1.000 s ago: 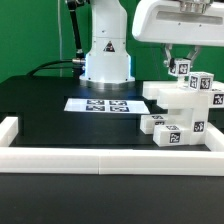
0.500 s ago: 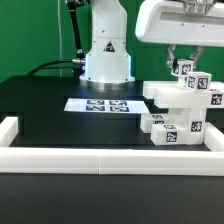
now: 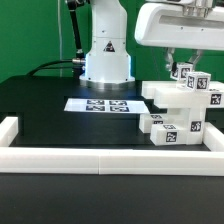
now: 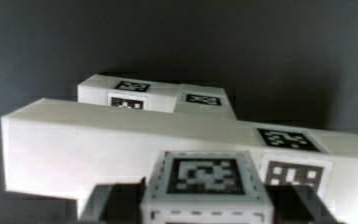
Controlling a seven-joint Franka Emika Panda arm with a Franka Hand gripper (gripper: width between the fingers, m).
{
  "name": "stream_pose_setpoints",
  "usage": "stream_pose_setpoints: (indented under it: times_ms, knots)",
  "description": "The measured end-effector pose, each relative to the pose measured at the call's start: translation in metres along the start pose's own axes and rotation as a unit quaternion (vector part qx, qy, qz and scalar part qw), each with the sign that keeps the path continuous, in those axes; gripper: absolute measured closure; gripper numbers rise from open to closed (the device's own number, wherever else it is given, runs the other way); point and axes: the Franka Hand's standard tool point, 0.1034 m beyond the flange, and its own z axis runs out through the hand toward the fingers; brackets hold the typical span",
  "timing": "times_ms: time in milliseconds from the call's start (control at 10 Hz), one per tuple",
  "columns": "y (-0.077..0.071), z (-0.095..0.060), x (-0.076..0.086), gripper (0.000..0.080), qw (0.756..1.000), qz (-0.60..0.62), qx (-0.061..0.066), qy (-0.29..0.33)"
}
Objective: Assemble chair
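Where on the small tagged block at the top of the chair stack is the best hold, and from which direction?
Take the small tagged block across its two side faces, coming straight down from above. It stands proud of the chair stack, so those sides are free, while the seat slab blocks lower approaches. The hand looks shut on it that way.

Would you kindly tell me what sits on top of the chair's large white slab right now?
On the slab stands a tagged white block, with the gripper shut on it from above; a second tagged piece sits beside it. The contact beneath the held block is hidden.
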Motion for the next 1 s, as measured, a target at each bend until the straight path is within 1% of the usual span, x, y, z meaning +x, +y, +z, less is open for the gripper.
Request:
stream_pose_setpoints:
  times_ms: [300,1000]
  knots:
    - [0.0032,0.0000,0.0046,0.0511,1.000,-0.018,-0.002,0.014]
    - [0.0034,0.0000,0.0046,0.0511,1.000,-0.007,-0.002,0.014]
